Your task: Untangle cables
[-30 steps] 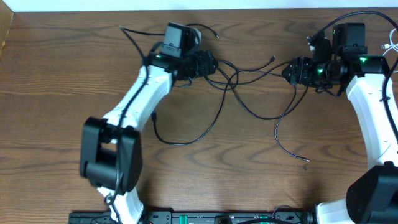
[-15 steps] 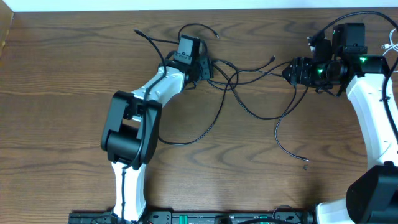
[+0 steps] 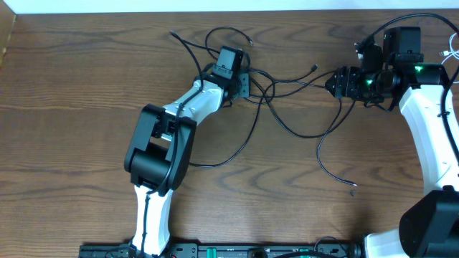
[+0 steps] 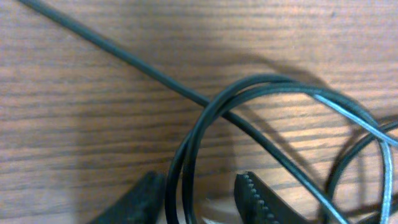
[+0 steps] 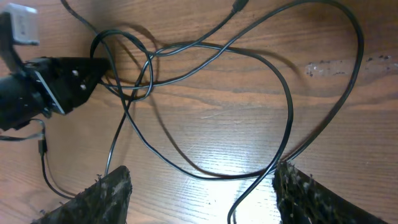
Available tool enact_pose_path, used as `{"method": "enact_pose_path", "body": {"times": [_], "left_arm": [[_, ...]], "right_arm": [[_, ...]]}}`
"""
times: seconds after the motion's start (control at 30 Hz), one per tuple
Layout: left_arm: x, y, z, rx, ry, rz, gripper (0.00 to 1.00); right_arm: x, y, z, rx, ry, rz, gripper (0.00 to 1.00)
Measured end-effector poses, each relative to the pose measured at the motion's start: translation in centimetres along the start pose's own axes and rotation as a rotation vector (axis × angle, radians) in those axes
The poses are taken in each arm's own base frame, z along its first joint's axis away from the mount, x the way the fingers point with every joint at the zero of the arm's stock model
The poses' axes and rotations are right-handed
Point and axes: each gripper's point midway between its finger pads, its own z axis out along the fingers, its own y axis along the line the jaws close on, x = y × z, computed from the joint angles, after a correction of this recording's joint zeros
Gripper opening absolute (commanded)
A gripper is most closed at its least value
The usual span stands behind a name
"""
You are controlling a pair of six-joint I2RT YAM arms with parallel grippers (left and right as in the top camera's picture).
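The black cables [image 3: 287, 86] lie in loose crossing loops on the wooden table between my two arms, with one end trailing off to a plug [image 3: 352, 185]. My left gripper [image 3: 246, 81] sits low at the left side of the tangle. In the left wrist view its jaws [image 4: 199, 182] stand partly open, and a doubled black cable strand [image 4: 179, 186] runs between the fingers, with a gap on the right side. My right gripper [image 3: 332, 82] hovers at the tangle's right edge. It is partly open [image 5: 202, 182], with cable loops [image 5: 205, 46] spread under it and nothing gripped.
A white cord [image 3: 450, 51] lies at the table's right edge behind my right arm. The table's back edge [image 3: 215, 11] meets a white wall close behind the cables. Another black loop [image 3: 215, 159] lies beside my left arm.
My left arm has lowered into the tangle, and its jaws have narrowed around a cable strand. The right arm has stayed still.
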Motion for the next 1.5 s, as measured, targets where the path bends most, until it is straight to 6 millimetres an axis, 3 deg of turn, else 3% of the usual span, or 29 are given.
{"method": "enact_pose_path", "body": {"times": [0.07, 0.17, 0.33, 0.47, 0.57, 0.7, 0.8, 0.87, 1.23, 1.5], "left_arm": [[0.0, 0.0, 0.1, -0.004, 0.000, 0.003, 0.27], [0.0, 0.1, 0.1, -0.010, 0.000, 0.007, 0.09], [0.4, 0.3, -0.2, -0.019, 0.017, 0.011, 0.07], [0.3, 0.1, -2.2, -0.017, 0.038, 0.022, 0.07], [-1.7, -1.6, -6.6, 0.036, -0.008, 0.041, 0.08], [-5.8, -4.6, -16.0, 0.144, -0.164, 0.073, 0.07], [-7.2, -5.9, -21.1, 0.195, -0.246, 0.088, 0.07], [-7.1, -6.2, -23.0, 0.215, -0.258, 0.093, 0.08], [-6.6, -5.9, -22.6, 0.210, -0.230, 0.088, 0.07], [-7.0, -4.9, -22.6, 0.195, -0.237, 0.070, 0.08]], "right_arm": [[0.1, 0.0, 0.0, 0.000, 0.002, 0.000, 0.70], [0.2, -0.1, 0.1, 0.001, 0.006, 0.002, 0.70], [-0.2, 0.1, 0.2, -0.003, -0.009, -0.006, 0.73], [-0.7, 1.3, 0.5, -0.020, -0.033, -0.045, 0.75], [-1.0, 3.4, 1.0, -0.056, -0.055, -0.102, 0.75], [-1.3, 7.3, 1.4, -0.145, -0.087, -0.216, 0.73], [-1.3, 9.3, 1.6, -0.197, -0.100, -0.281, 0.74], [-1.0, 10.5, 1.6, -0.229, -0.103, -0.335, 0.75], [1.8, 13.8, 2.7, -0.284, -0.036, -0.467, 0.72], [4.3, 13.3, 7.7, -0.268, 0.102, -0.464, 0.71]]}}
